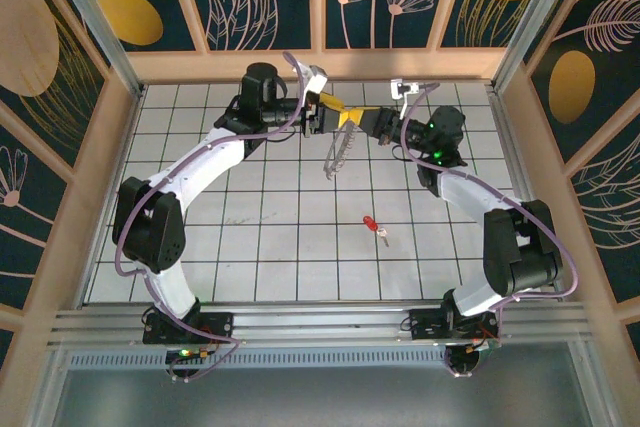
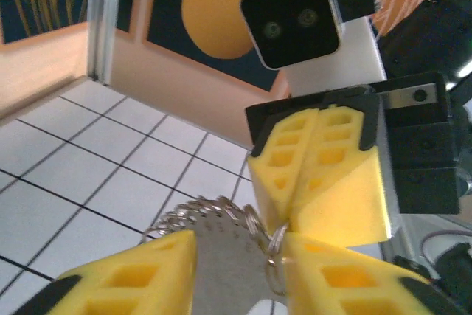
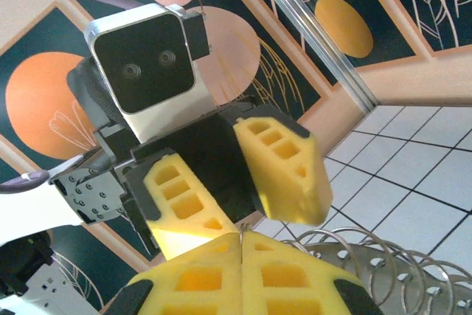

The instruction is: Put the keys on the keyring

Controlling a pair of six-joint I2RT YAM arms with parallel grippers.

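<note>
my right jaws are closed on the rim of the keyring (image 1: 338, 152), held above the tabletop (image 1: 250, 237). my left jaws stand apart, straddling that rim. the key (image 1: 372, 226) lies on the tabletop, well apart.

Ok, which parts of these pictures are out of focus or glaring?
Left wrist view: the left claw is soft at the bottom, the keyring sharper. Right wrist view: the right claw is slightly soft. Top view: even light, no strong glare, the key small but distinct.
</note>
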